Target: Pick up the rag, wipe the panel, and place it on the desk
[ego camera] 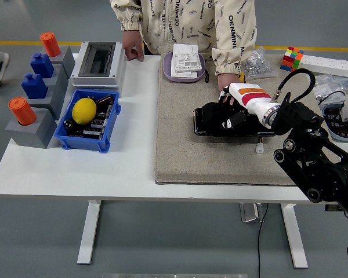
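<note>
A black glossy panel (263, 129) lies on the beige mat (220, 159). My right hand (223, 120) rests on the panel's left half, its black fingers curled on a dark rag (210, 117) pressed flat against the surface. Rag and hand are both black and hard to tell apart. The white forearm runs back to the right. Across the table a person's hand (225, 96) touches the panel's far edge, partly hidden behind my wrist. Their other hand (133, 51) rests by the grey box. My left arm does not show.
A blue bin (107, 142) with a lemon sits left of the mat, behind it a grey electrical box (98, 58). Grey blocks (32, 124) with blue and orange caps stand far left. A purple tray (184, 74), a screw bag (256, 62) and a colour cube (291, 58) line the back.
</note>
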You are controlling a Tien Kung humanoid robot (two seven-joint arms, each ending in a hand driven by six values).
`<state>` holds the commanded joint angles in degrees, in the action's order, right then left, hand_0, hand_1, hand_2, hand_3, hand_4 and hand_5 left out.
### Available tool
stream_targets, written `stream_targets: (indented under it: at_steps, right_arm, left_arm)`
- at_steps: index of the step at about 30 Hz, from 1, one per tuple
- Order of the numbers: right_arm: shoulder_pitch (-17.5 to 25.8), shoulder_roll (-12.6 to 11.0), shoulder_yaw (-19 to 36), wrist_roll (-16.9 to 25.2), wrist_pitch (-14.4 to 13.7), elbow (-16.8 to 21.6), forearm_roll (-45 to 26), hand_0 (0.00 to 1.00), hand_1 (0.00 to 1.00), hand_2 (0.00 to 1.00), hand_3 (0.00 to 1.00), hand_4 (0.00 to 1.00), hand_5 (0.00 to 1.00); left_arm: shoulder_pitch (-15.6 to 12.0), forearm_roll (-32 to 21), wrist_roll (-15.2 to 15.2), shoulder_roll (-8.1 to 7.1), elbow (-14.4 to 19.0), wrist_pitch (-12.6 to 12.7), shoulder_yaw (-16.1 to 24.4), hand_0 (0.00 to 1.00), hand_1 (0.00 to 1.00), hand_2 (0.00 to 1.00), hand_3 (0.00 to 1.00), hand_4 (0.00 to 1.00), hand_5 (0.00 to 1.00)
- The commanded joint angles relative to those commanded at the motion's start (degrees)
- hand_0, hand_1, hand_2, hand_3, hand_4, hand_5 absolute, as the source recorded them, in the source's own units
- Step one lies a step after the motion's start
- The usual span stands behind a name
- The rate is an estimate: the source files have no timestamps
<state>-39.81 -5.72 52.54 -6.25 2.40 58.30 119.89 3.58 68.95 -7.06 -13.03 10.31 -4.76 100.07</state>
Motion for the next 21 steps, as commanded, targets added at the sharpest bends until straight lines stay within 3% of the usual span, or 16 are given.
stream_targets:
  at_steps: [21]
  right_arm:
    - [-5.01,5.28,-5.95,0.18,0.01,-1.63,-0.96,0.306,0.419,0.462,0.448,0.969,0.099]
  left_arm:
    - [0.42,-0.65,-0.14,-0.40,0.00,0.07,-1.08,0.724,0.716,0.766,0.624,0.692,0.581]
